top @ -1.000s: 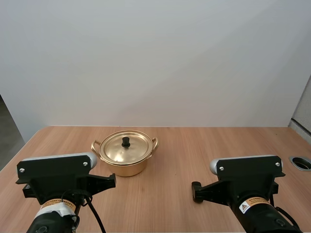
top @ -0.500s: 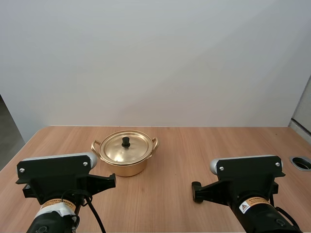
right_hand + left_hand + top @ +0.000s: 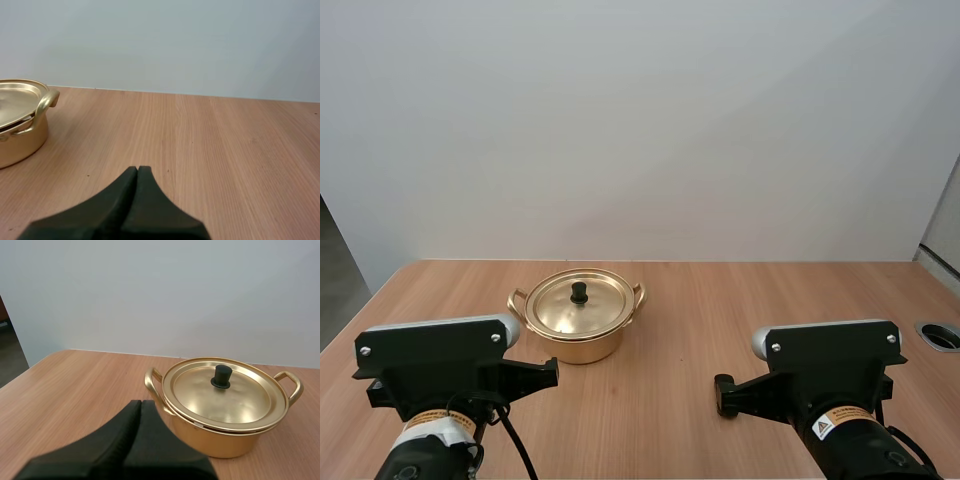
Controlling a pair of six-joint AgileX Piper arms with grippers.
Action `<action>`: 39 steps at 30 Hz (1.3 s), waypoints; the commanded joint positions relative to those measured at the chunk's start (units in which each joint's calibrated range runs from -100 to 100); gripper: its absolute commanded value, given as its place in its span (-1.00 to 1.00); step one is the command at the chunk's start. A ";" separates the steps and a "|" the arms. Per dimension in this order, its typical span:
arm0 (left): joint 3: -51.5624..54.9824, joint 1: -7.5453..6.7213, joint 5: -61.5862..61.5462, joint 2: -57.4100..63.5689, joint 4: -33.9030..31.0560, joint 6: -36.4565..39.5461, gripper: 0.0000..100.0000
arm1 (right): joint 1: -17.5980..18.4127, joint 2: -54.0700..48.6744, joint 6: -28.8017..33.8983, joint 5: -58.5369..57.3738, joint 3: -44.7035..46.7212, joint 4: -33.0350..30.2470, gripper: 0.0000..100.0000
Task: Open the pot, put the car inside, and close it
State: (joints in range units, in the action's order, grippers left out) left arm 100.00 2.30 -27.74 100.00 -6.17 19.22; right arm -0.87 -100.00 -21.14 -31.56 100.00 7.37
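One gold pot (image 3: 578, 345) stands on the wooden table (image 3: 740, 300), just ahead of the left gripper (image 3: 140, 405). Its lid (image 3: 560, 310) sits flat on it, so the inside is hidden. The left gripper and the right gripper (image 3: 137, 170) each have their fingers pressed together on nothing.

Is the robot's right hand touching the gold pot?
Apart. The right wrist view shows the right hand, its fingers shut together, with a stretch of bare table between it and the pot.
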 commanded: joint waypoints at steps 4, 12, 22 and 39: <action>0.00 0.01 -0.02 0.00 -0.01 0.01 -1.00 | 0.01 0.00 -0.05 -0.02 0.00 0.01 -1.00; 0.00 0.01 -0.02 0.00 -0.01 0.01 -1.00 | 0.01 0.00 -0.05 0.17 0.00 -0.41 -1.00; -6.23 0.01 3.55 0.00 -5.18 -4.35 -1.00 | 0.01 0.00 -0.48 19.16 0.00 -29.38 -1.00; -25.82 0.88 -24.70 -1.04 18.57 -30.77 -1.00 | 0.01 0.92 -13.45 -22.88 -29.22 -1.12 -1.00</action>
State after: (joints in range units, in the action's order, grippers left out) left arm 74.99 3.16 -48.63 99.99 -0.71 9.33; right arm -0.87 -99.56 -26.00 -35.70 74.49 -17.63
